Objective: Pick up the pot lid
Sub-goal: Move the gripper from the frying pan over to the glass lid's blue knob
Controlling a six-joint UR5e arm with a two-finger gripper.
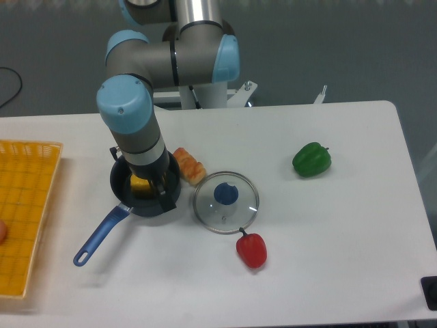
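Fingers apart over the pot, lid to the right.
From the gripper (142,178) above the pot (146,210), we should lift clear of the rim, travel right, centre over the blue knob (226,193), descend straight and close squarely. Our glass lid (229,217) lies flat on the table (341,239), knob up; being round, it has no clear long axis.

Bright, diffuse light with soft shadows and small highlights.
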